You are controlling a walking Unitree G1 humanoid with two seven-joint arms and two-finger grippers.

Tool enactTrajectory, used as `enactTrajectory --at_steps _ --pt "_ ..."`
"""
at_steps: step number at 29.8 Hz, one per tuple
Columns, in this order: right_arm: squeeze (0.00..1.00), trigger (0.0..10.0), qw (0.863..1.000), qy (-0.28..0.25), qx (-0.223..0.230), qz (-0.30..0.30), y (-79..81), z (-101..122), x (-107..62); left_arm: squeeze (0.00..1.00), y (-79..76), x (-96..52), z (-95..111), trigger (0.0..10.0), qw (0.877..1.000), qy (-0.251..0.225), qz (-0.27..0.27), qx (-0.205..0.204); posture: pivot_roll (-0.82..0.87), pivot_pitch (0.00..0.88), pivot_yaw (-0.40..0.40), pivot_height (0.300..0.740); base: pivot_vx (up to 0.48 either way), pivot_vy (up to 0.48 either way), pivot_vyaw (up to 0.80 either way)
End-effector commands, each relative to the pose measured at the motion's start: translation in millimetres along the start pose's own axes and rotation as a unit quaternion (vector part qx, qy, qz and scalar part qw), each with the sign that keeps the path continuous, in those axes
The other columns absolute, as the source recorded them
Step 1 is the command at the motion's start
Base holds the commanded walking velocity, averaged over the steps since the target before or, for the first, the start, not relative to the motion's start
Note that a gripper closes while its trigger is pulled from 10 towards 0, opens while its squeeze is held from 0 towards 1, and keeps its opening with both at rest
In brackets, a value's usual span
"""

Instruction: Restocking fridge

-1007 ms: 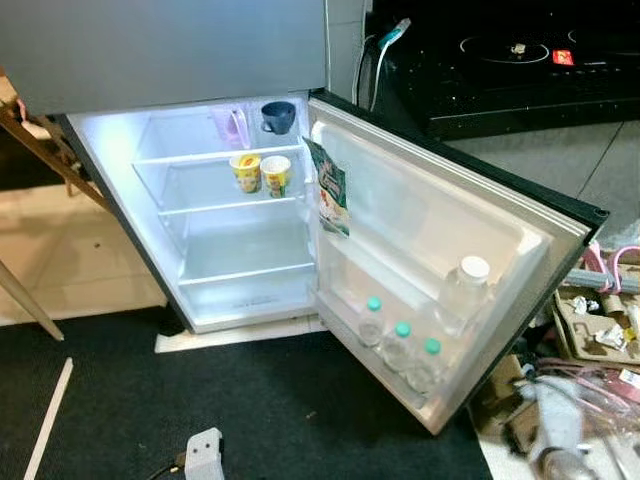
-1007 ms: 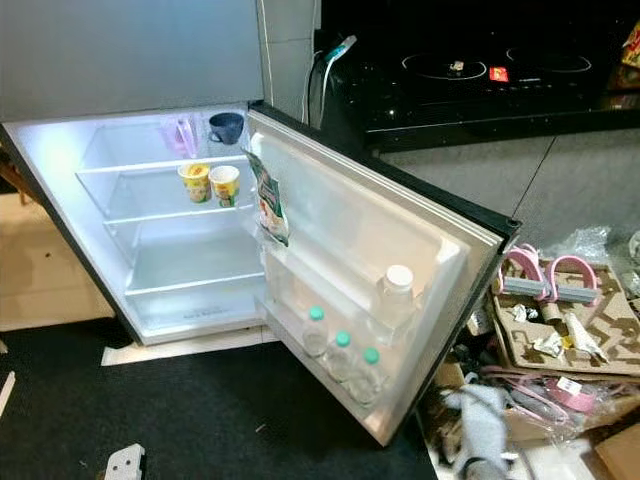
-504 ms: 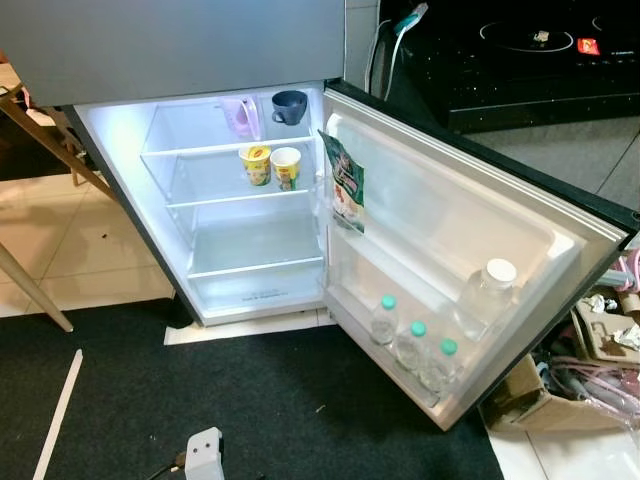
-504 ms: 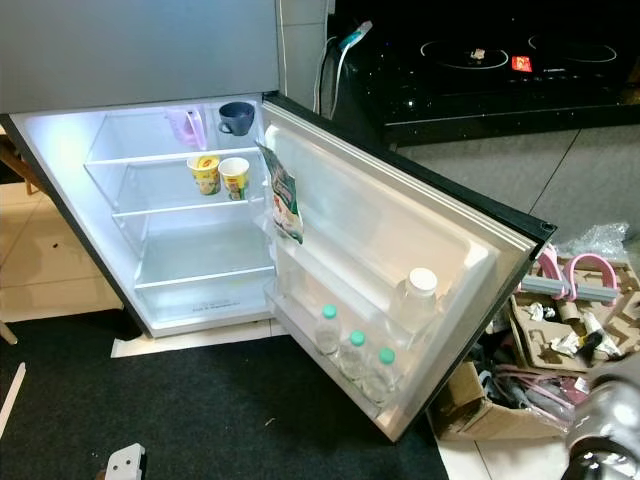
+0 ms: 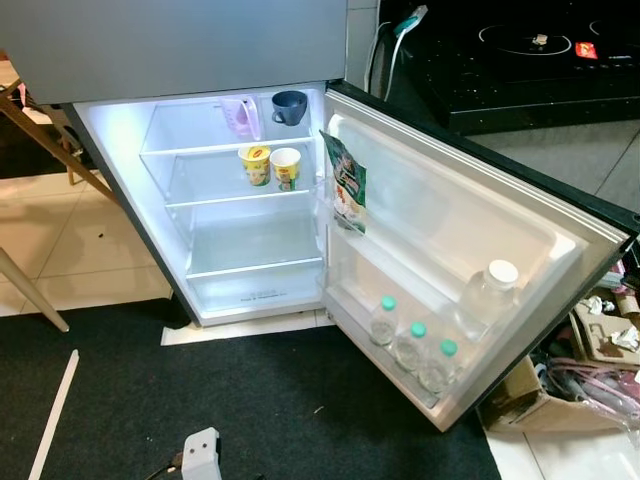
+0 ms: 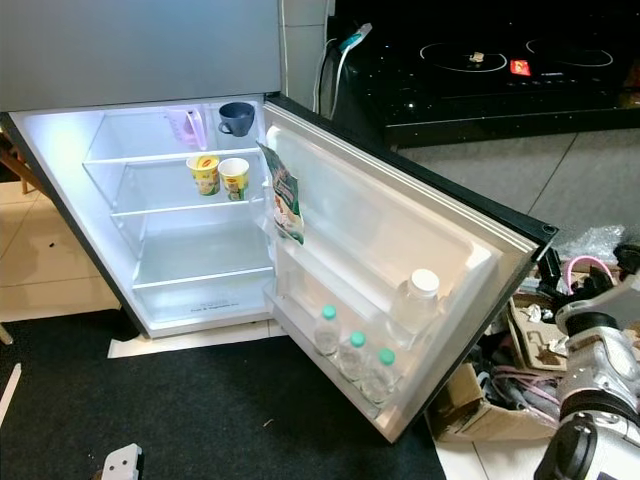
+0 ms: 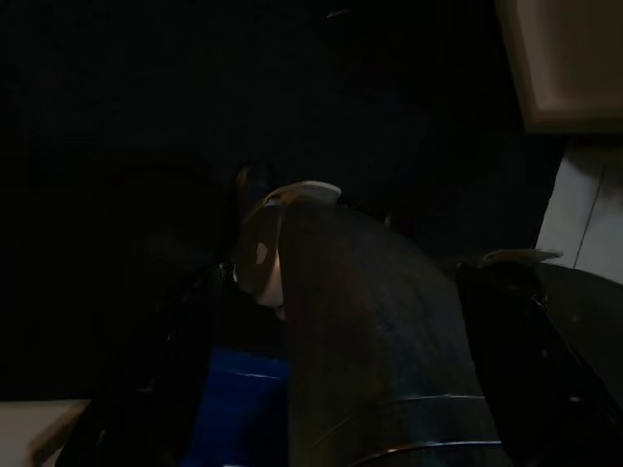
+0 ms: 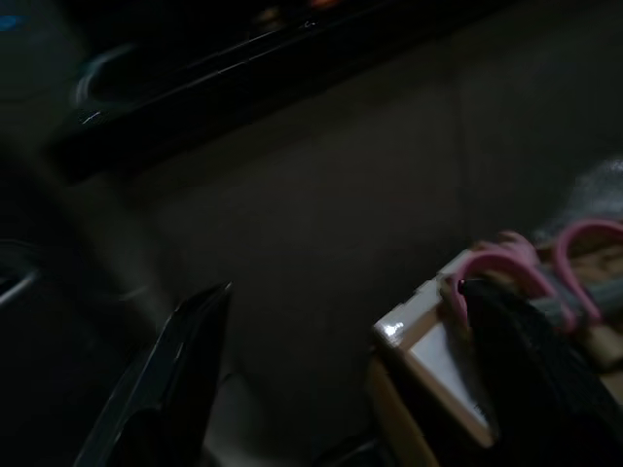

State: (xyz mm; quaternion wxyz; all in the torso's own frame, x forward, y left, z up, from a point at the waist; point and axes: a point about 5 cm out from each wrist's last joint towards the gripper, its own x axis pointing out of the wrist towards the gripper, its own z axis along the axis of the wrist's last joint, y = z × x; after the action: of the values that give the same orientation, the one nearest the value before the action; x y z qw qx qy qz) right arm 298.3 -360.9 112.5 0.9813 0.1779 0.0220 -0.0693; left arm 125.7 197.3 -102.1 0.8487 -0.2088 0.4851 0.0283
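Observation:
The fridge (image 5: 120, 150) stands open and lit, its door (image 5: 450, 220) swung out to the right. A pink item (image 5: 238, 115) and a dark blue cup (image 5: 289, 106) sit on the top shelf. Two yellow cups (image 5: 270, 166) stand on the shelf below. The door holds a green packet (image 5: 347, 185), three small green-capped bottles (image 5: 411, 345) and a larger white-capped bottle (image 5: 488, 295). My right arm (image 6: 600, 360) is raised at the lower right, beyond the door's edge. Its gripper (image 8: 341, 389) is open with nothing between the fingers. The left wrist view is very dark.
A black mat (image 5: 250, 400) lies before the fridge. A cardboard box (image 5: 540, 400) of clutter with pink hangers (image 8: 526, 268) sits right of the door. A black cooktop (image 5: 520, 50) is behind it. Wooden legs (image 5: 40, 140) stand at the left.
My right arm has come up into the lower right of the right eye view. The camera turned slightly over the last second. The things in the fridge have not moved.

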Motion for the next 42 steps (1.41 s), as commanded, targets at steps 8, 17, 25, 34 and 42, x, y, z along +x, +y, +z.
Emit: enactTrajectory --at_steps 8,17,25,34,42 --pt "0.00 10.0 0.951 0.111 -0.045 0.284 47.1 -23 2.5 0.00 3.2 -1.5 -1 10.0 1.000 0.005 -0.001 -0.001 -0.03 0.000 0.004 0.740 0.000 0.000 0.00" --pt "0.00 10.0 0.875 0.194 -0.055 0.441 89.3 -60 -4.2 0.00 1.8 -0.8 1 10.0 1.000 0.004 -0.006 0.001 -0.04 0.000 0.007 0.740 0.000 0.000 0.00" --pt "0.00 10.0 0.759 0.216 -0.036 0.614 159.7 -92 -18.2 0.00 1.4 -0.8 0 10.0 1.000 0.006 -0.008 0.002 -0.04 0.000 0.008 0.740 0.000 0.000 0.00" --pt "0.00 10.0 0.884 0.204 -0.058 0.417 161.9 -118 1.3 0.00 -1.1 -0.3 -4 10.0 1.000 0.010 -0.011 -0.001 -0.04 0.000 0.010 0.740 0.000 0.000 0.00" --pt "0.00 10.0 0.946 0.269 -0.062 0.169 97.9 -150 -20.6 0.00 -0.7 0.0 -2 10.0 1.000 0.007 -0.004 -0.001 -0.02 0.000 0.009 0.740 0.000 0.000 0.00"
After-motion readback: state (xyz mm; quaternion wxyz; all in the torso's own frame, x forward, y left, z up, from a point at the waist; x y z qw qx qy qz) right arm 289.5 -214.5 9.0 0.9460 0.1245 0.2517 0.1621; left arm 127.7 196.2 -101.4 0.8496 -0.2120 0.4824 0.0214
